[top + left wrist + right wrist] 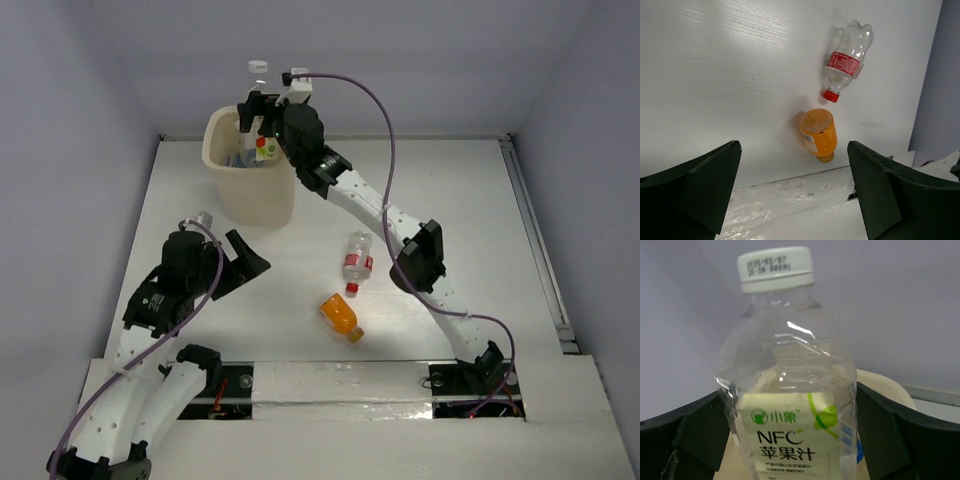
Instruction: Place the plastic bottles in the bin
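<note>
Bottles counted outside the bin (228,180): three. Two lie on the desk (450,200), well apart from the bin: one red-labelled bottle (357,262) and one orange bottle (341,316), near each other. The white-capped bottle (790,405) stands upright over the bin's mouth, between the open fingers of the right pincer (790,440). Inside the bin, blue-labelled plastic (243,158) shows; number unclear. Left pincer (795,195) is spread wide, empty, above the desk.

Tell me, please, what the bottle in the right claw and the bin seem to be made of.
The white-labelled bottle looks like thin clear plastic, glossy: the background shows through, with sharp highlights on moulded ridges. Its cap seems opaque white plastic. The bin appears to be cream plastic, smooth and dull-sheened, with a rounded moulded rim.
</note>
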{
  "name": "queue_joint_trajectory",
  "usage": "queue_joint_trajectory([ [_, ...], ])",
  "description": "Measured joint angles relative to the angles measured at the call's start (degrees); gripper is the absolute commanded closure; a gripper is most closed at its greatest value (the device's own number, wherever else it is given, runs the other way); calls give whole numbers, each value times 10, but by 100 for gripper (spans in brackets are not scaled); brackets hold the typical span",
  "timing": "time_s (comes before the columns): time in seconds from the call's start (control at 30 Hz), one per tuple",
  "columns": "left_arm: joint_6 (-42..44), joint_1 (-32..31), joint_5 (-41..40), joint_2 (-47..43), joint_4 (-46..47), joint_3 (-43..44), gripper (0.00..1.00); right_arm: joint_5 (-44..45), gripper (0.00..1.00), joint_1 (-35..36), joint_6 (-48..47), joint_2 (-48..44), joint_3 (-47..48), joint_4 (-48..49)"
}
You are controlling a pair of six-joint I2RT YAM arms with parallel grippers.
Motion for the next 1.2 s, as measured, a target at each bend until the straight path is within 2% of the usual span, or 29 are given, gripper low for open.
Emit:
queue_joint_trajectory([
  [0.27, 27, 0, 38, 39, -19, 0, 11, -9, 0, 16, -54, -30, -16, 12],
  [0.43, 39, -12, 61, 61, -21, 0, 11, -13, 1, 13, -56, -89, -28, 7],
  [0.47, 39, -21, 65, 63, -21, 0, 11, -12, 4, 12, -57, -117, -49, 4],
  [0.5, 40, -29, 68, 64, -21, 0, 11, -10, 12, 12, -56, -142, -69, -1],
  [0.53, 39, -40, 72, 66, -20, 0, 11, -9, 40, 10, -55, -177, -102, -2],
  [0.63, 24, -93, 73, 74, -14, -5, 11, -8, 99, 9, -43, -306, -253, -2],
  [0.77, -26, -175, 73, 83, 18, -30, 10, -5, 100, 9, 5, -494, -498, -7],
  [0.9, -101, -259, 59, 97, 63, -63, 7, -8, 92, 9, 75, -651, -740, -38],
  [1.0, -156, -333, 40, 137, 103, -67, 4, -18, 53, 9, 129, -729, -879, -99],
  [1.03, -174, -355, 33, 156, 119, -67, 4, -22, 29, 9, 141, -748, -912, -116],
  [1.13, -216, -382, 10, 205, 156, -67, 3, -35, 5, 9, 170, -803, -989, -166],
  [1.2, -243, -383, -10, 229, 182, -68, 3, -41, 1, 9, 183, -833, -1017, -185],
])
